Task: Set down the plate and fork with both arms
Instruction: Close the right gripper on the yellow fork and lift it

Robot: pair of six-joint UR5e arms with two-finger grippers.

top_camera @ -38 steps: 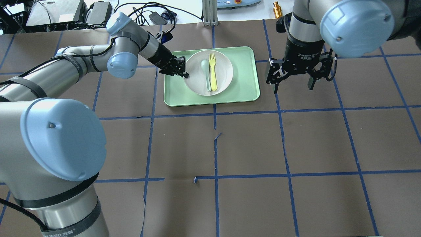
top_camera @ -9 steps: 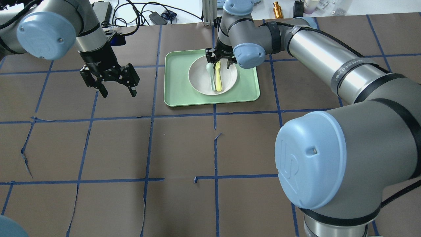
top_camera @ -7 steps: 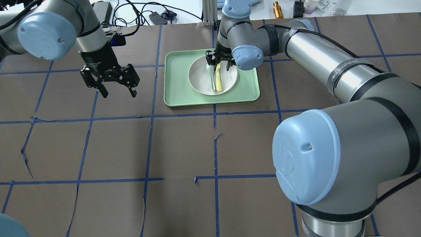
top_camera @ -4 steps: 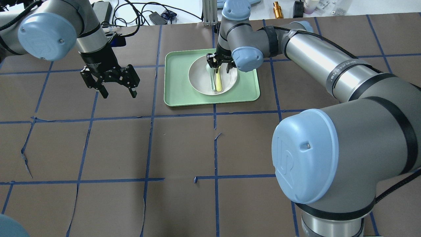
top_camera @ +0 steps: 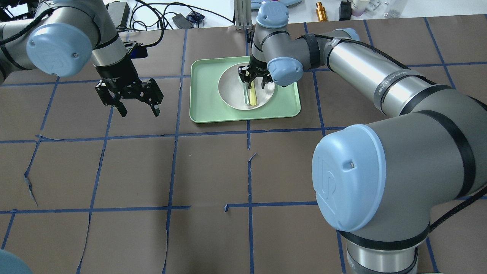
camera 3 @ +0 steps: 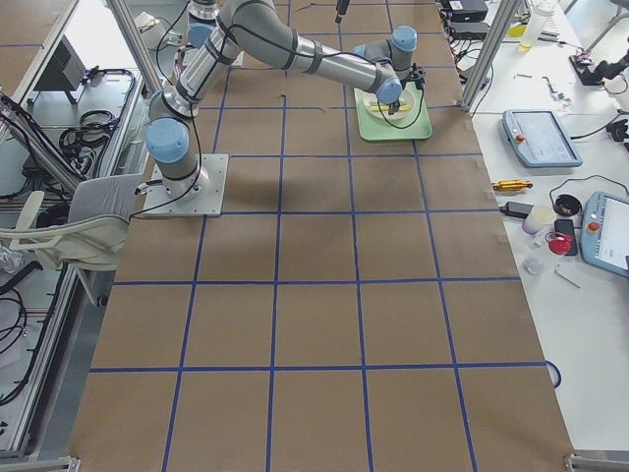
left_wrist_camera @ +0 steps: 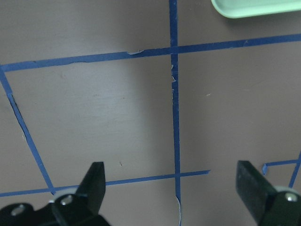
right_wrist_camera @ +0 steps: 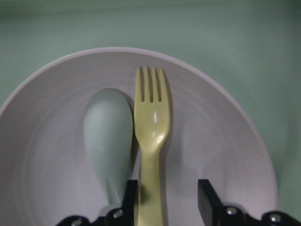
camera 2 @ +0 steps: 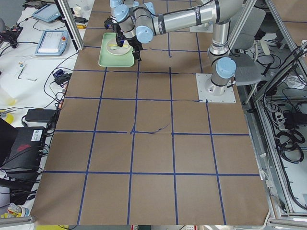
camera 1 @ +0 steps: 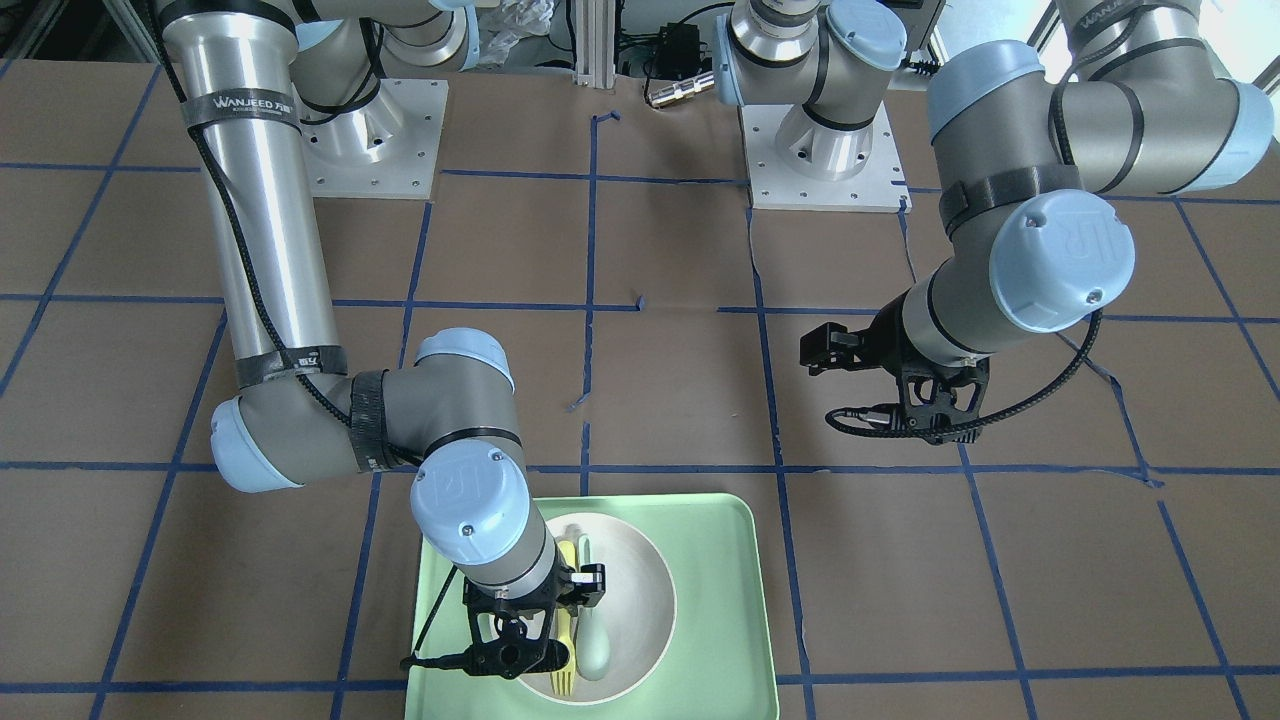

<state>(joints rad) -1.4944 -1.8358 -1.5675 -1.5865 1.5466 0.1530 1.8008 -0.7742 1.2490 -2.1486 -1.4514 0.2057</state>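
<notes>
The off-white plate sits in the pale-green tray. The pale-yellow fork lies in the plate beside a grey-green spoon. My right gripper is low over the plate's far side. In the right wrist view the fork has its handle between my open right gripper; one finger is against the handle and the other stands apart. My left gripper is open and empty above the table, left of the tray. The left wrist view shows it over bare paper.
Brown paper with blue tape lines covers the table. The tray's corner shows at the top of the left wrist view. Cables and small items lie beyond the table's far edge. The arm bases stand on the robot's side.
Over five seconds the left gripper left the plate's rim and drew back left; the right arm came over the plate. In the last second the right gripper was closing on the fork handle.
</notes>
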